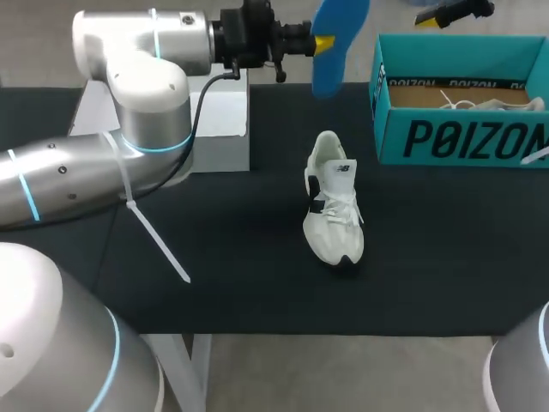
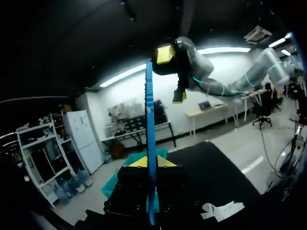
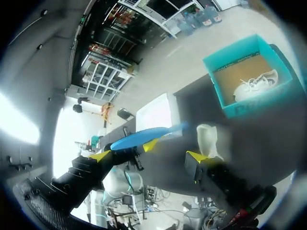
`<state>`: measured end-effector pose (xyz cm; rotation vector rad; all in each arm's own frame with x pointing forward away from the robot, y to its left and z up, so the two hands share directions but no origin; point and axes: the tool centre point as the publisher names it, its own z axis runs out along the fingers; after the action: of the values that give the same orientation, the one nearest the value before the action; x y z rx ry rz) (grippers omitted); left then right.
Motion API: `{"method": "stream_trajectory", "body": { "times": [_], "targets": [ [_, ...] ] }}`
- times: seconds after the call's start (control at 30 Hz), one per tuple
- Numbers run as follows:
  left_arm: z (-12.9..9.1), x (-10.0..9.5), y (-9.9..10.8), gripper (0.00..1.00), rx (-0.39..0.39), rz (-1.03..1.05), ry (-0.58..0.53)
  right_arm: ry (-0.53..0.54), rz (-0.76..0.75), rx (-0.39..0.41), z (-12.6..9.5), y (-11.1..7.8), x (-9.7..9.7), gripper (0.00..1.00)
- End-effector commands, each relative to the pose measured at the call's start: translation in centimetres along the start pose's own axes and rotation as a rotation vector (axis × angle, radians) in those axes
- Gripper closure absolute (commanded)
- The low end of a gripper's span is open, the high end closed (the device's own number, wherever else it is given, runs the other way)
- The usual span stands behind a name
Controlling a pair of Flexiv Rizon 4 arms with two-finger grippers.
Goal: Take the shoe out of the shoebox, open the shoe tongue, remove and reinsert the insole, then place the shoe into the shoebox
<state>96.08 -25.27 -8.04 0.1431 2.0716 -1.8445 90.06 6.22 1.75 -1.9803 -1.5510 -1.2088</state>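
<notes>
Head view shows the left fingers (image 1: 322, 41) clamped on the blue insole (image 1: 339, 39), raised behind the white shoe (image 1: 333, 210) lying on the desk (image 1: 214, 257), likely ready for reinsertion, while the right fingers (image 3: 171, 149) hang open, also beyond the shoe.

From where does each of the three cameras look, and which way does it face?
Head view: above and behind, facing down on table, shoe, shoebox; left arm shows.
Left wrist view: on the left wrist, along the left tool, shut on the insole, toward the right tool.
Right wrist view: on the right wrist, down past the open right tool to the shoebox.
All share the insole.
</notes>
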Motion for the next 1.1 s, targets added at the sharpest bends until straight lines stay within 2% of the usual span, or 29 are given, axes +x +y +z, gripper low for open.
{"method": "stream_trajectory", "body": {
  "times": [0.03,0.3,0.33,0.43,0.5,0.57,0.73,0.97,1.1],
  "targets": [
    [-0.1,0.6,-0.1,1.0,-0.033,1.072,-0.348,0.191,0.006,-0.004,0.3,-0.5,-0.7,0.0],
    [-0.1,0.6,-0.1,1.0,-0.033,1.072,-0.348,0.235,0.041,0.017,0.7,-0.8,-0.9,0.0],
    [-0.1,0.8,0.1,1.0,-0.024,1.207,-0.339,0.245,0.052,0.022,0.6,-0.8,-1.0,0.0],
    [-0.5,0.7,0.0,1.0,0.006,1.382,-0.3,0.251,0.08,0.032,0.5,-0.9,-1.7,0.0],
    [-0.9,0.8,-0.5,1.0,0.062,1.483,-0.268,0.28,0.101,0.041,0.5,-0.9,-2.0,0.0],
    [-1.6,0.5,-1.3,1.0,0.112,1.566,-0.208,0.285,0.109,0.05,0.4,-0.9,-2.2,0.0],
    [-3.0,-0.6,-3.5,1.0,0.155,1.668,-0.091,0.285,0.112,0.074,0.7,-0.8,-2.5,0.0],
    [-5.3,-1.7,-7.5,1.0,0.291,1.546,0.134,0.288,0.113,0.086,1.3,-0.7,-2.8,0.0],
    [-5.5,-2.5,-8.4,1.0,0.31,1.548,0.191,0.295,0.117,0.09,1.6,-0.8,-2.9,0.0]
  ]
}}
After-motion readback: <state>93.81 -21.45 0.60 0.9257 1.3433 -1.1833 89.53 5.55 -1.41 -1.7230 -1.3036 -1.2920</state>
